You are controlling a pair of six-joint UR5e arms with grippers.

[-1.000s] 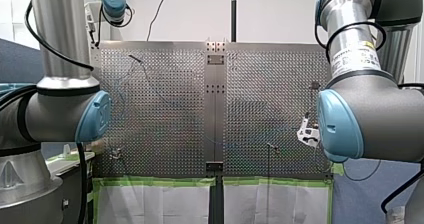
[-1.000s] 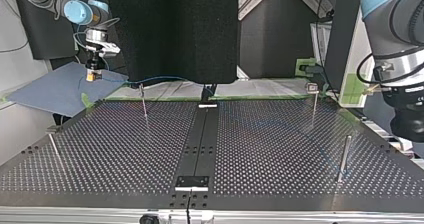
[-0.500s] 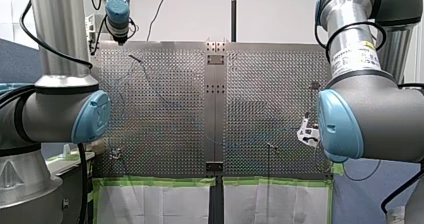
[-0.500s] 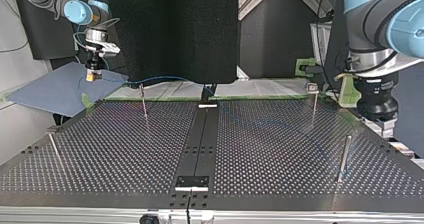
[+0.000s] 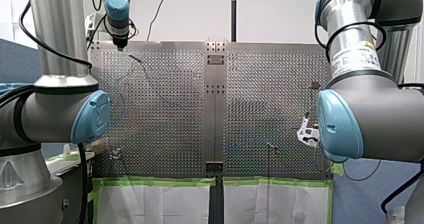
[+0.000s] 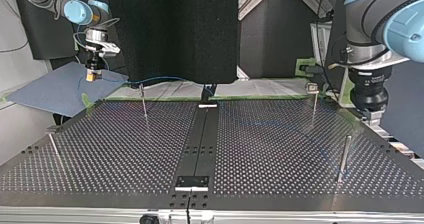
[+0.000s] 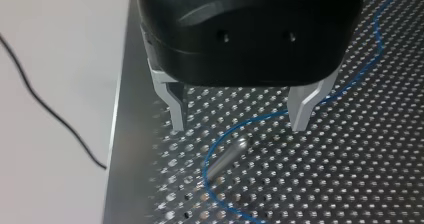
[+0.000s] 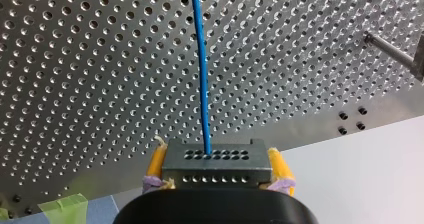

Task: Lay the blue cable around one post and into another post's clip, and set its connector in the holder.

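Right pincer [image 8: 217, 170] is clamped on the grey connector [image 8: 216, 156], held just off the desk [image 6: 280, 149] edge at the top view's left. The blue cable [image 8: 202, 74] runs from it out across the desk. Left pincer [image 7: 240, 116] is spread wide and empty, hovering over a post [image 7: 226, 159], with the cable curving just beside it. Can't tell if it's actually round the post. Risks: an off-centre descent clips the post, the thin cable slips the grab, or a taut pull from the right arm drags the loop off the post.
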